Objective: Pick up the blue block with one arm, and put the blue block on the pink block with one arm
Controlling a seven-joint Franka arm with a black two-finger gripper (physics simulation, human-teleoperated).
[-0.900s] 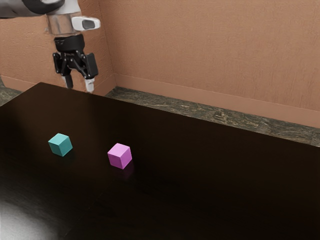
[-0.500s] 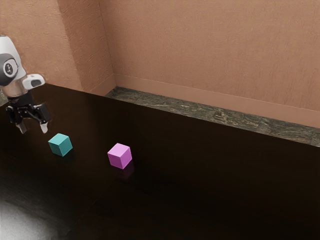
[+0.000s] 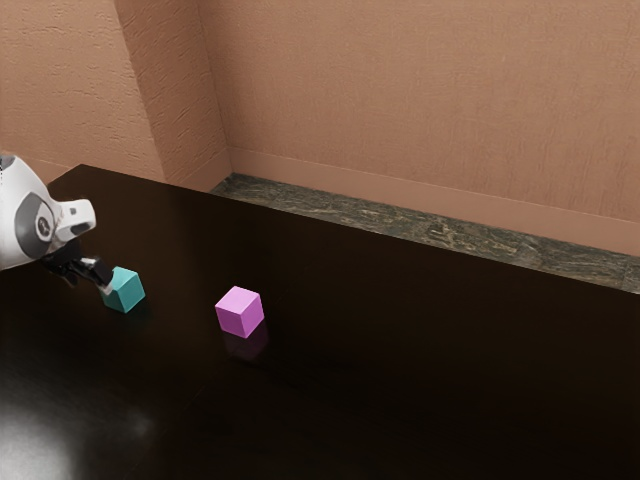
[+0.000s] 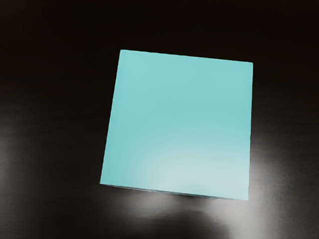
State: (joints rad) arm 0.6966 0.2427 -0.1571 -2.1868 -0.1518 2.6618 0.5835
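Note:
The blue block (image 3: 123, 289), a teal cube, rests on the dark table (image 3: 400, 340) at the exterior view's left. In the wrist view its top face (image 4: 179, 129) lies right under my hand. My gripper (image 3: 90, 272) has come down low at the block's left upper edge, and its fingers stand open with nothing held. One fingertip (image 3: 103, 277) is right against the block's side; whether it touches I cannot tell. The pink block (image 3: 240, 311) stands apart on the table, to the right of the blue one.
A brown wall (image 3: 420, 90) and a stone floor (image 3: 420, 228) run behind the table's far edge. The wall's corner juts out at the upper left.
My hand has dropped from high above the table's far left corner to table height, and has shifted left until it is beside the blue block. Both blocks stayed put.

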